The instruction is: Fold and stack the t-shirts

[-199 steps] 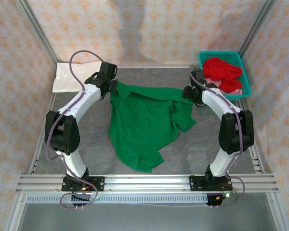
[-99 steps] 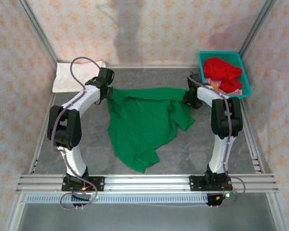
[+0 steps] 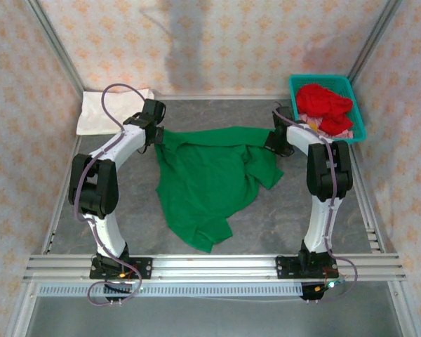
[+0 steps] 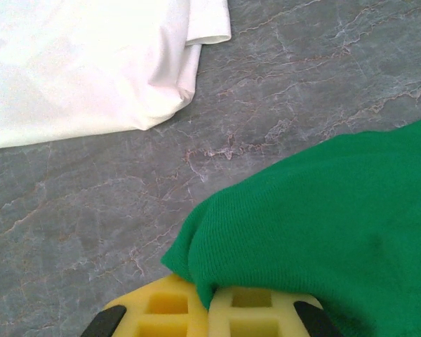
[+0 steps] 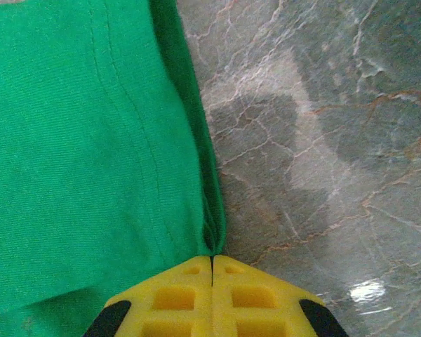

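Starting mid-frame, your green shirt (image 3: 203,186) lies on the desk (image 3: 288,210), left pincer (image 4: 209,303) and right pincer (image 5: 212,277) each pinching an upper corner; beyond, a white shirt (image 3: 102,112) upper left, red shirt (image 3: 323,98) in the basket (image 3: 319,78) upper right.

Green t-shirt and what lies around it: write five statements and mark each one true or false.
1. The left gripper and the right gripper are both shut on the green t-shirt. True.
2. The white t-shirt lies on top of the green one. False: it lies apart in the far left corner, with bare table between them.
3. The red t-shirt is in the teal basket. True.
4. The green t-shirt is folded into a neat rectangle. False: it lies spread out and rumpled.
5. The teal basket stands at the far left. False: it stands in the far right corner.
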Robot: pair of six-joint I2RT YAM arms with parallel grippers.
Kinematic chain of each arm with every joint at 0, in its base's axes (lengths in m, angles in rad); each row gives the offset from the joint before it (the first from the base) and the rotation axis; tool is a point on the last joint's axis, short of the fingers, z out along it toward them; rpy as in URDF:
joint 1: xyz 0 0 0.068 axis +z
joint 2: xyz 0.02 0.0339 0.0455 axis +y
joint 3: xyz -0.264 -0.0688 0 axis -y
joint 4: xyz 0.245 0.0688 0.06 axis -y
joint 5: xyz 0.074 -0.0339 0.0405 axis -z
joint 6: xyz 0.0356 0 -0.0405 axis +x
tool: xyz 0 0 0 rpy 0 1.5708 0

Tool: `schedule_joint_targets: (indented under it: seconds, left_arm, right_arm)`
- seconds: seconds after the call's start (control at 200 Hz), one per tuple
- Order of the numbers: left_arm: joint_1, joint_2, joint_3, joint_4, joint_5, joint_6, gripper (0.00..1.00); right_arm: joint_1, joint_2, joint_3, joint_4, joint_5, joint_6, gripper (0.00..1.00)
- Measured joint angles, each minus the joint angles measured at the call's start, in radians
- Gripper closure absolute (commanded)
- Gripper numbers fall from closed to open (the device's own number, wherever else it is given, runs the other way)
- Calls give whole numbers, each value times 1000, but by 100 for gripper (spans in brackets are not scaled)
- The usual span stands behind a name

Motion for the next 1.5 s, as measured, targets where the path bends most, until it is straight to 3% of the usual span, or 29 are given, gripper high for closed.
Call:
schedule_joint_targets:
  seconds: [0.275, 0.51, 0.661, 0.731, 0.821, 1.016, 1.056, 1.116, 1.196, 1.461, 1.501]
  left_arm:
    - [0, -18, -9, 1, 1, -3, 100]
    - [0, -100, -32, 0, 14, -5, 100]
    - [0, -181, -101, 5, 51, -27, 100]
    - [0, -208, -138, 8, 71, -39, 100]
    - [0, -221, -182, 17, 90, -50, 100]
    - [0, -218, -219, 26, 106, -69, 100]
    - [0, -218, -219, 27, 110, -73, 100]
    - [0, -218, -219, 28, 114, -75, 100]
    - [0, -217, -218, 29, 116, -75, 100]
    - [0, -189, -216, 31, 121, -76, 100]
    - [0, -184, -216, 31, 121, -76, 100]
  right_arm:
    - [0, -42, 0, -16, 27, -6, 100]
    - [0, -190, -19, -40, 27, -10, 100]
    - [0, -296, -91, -47, 1, -10, 96]
    - [3, -315, -135, -44, -8, -10, 88]
    - [3, -314, -195, -45, -19, -16, 94]
    - [5, -237, -224, -29, -43, -16, 96]
    - [5, -220, -224, -22, -45, -16, 91]
    - [5, -206, -224, -17, -50, -16, 74]
    - [5, -206, -221, -14, -51, -10, 71]
    - [5, -206, -179, -4, -63, -12, 73]
    - [5, -206, -179, -2, -63, -13, 77]
